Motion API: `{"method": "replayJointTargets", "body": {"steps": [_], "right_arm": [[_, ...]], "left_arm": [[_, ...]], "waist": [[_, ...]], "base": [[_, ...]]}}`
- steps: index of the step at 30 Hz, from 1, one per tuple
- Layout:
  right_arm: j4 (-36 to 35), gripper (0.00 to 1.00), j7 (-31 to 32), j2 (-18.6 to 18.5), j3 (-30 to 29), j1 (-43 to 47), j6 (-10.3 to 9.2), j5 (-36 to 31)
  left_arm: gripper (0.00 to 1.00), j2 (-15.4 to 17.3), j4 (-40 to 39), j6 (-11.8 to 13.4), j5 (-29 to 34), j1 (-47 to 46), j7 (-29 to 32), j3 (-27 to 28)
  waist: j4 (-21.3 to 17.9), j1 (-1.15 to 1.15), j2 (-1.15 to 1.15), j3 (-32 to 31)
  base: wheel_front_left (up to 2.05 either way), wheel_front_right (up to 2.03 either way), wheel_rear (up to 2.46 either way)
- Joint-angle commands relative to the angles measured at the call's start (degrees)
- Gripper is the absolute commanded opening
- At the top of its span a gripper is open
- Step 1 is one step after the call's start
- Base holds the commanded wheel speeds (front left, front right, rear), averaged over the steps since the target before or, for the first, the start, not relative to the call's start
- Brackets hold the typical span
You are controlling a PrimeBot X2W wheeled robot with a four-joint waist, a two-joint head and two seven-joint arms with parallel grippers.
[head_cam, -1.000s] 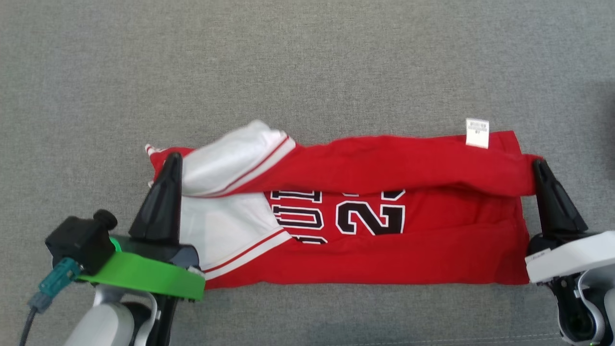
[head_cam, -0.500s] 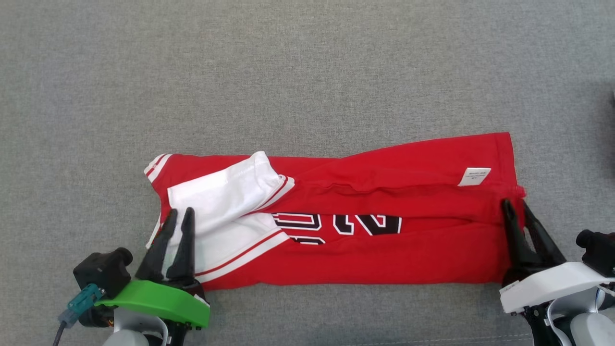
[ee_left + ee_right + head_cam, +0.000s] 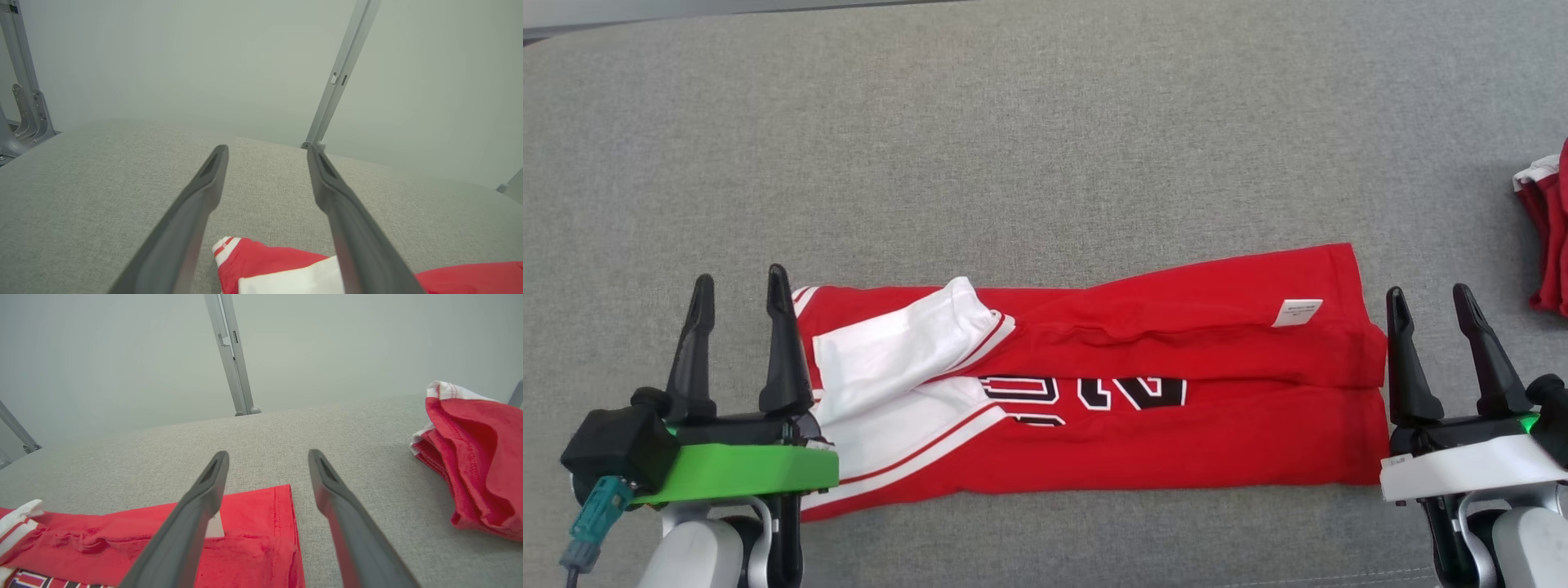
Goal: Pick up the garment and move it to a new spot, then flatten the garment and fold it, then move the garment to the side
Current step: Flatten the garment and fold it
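Grey cloth covers the table [image 3: 1045, 163], and lots of it is bare on the far side and on the left. The shirt [image 3: 1143, 441] lies near the robot, folded into a long red strip that runs left to right. Its white sleeve [image 3: 890, 359] sits on top at the left end, and a small white tag [image 3: 1297, 312] shows near the right end.

The left end effector [image 3: 740, 278] is just beside the shirt's left edge. Its two fingers are wide apart and hold nothing. The right end effector [image 3: 1428, 291] is just beside the shirt's right edge, and its fingers are wide apart and hold nothing too.

A red pile [image 3: 1543, 237] of other cloth lies at the far right edge of the head view, well apart from the shirt, with bare table between them.

The left wrist view shows the shirt's striped corner between the fingers, and a grey pole [image 3: 343, 73] standing past the table's far edge. The right wrist view shows the shirt's right corner, the tag half hidden behind a finger, the red pile from the side, and another pole [image 3: 231, 355].
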Motion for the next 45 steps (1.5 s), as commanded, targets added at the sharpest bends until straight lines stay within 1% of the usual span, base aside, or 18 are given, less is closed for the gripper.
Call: {"method": "replayJointTargets", "body": {"steps": [1, 4, 6, 9, 12, 25, 31, 37, 45], "right_arm": [[-0.11, 1.00, -0.32, 0.08, -0.09, -0.73, -0.01, -0.82], [0.57, 1.00, -0.36, 0.19, -0.16, -1.48, -0.01, -2.18], [1.44, 1.00, -0.30, -0.02, -0.30, -1.79, -0.01, -3.02], [2.62, 1.00, -0.17, -0.29, 0.20, -1.96, -0.01, -4.16], [3.68, 1.00, 0.02, -0.18, 0.50, -1.47, -0.01, -4.46], [5.41, 1.00, 0.20, 0.38, 0.75, -0.83, -0.01, -3.75], [8.31, 1.00, 1.09, -0.31, -1.41, -1.10, -0.01, -2.95], [15.71, 1.00, 1.30, -0.39, -2.10, -2.21, -0.01, -1.52], [27.64, 1.00, 0.41, 0.76, 1.70, -5.77, -0.02, 1.30]], "left_arm": [[1.00, 0.04, -0.16, -0.34, 1.31, -0.08, -0.33, 0.55], [1.00, 0.24, -0.04, -1.34, 4.72, 0.49, -0.35, 2.68], [1.00, 1.15, 0.94, -2.22, 6.65, 0.84, -0.34, 3.31], [1.00, 2.53, 3.03, -3.61, 8.58, 1.85, -0.34, 2.82], [1.00, 3.34, 4.59, -4.35, 9.10, 2.93, 0.02, 2.02], [1.00, 3.82, 4.36, -4.15, 8.38, 4.03, 0.62, 1.27], [1.00, 3.50, 4.61, -3.99, 8.32, 2.76, 0.62, 1.04], [1.00, 3.04, 6.01, -4.60, 7.92, 0.77, 0.23, 1.18], [1.00, 2.20, 7.54, -5.27, 8.45, -1.25, 0.02, 0.74]], "waist": [[-0.25, 0.00, 0.00, -0.98], [-0.14, 0.00, 0.00, -2.09], [0.14, 0.00, 0.00, -2.79], [0.44, 0.00, 0.00, -4.00], [0.63, 0.00, 0.00, -5.06], [1.77, 0.00, 0.00, -5.87], [2.62, 0.00, 0.00, -5.20], [3.71, 0.00, 0.00, -3.51], [4.22, 0.00, 0.00, -1.82]], "base": [[0.00, 0.00, 0.00], [0.00, 0.00, 0.00], [0.00, 0.00, 0.00], [0.00, 0.00, 0.00], [0.00, 0.00, 0.00], [0.00, 0.00, 0.00], [0.00, 0.00, 0.00], [0.00, 0.00, 0.00], [0.00, 0.00, 0.00]]}}
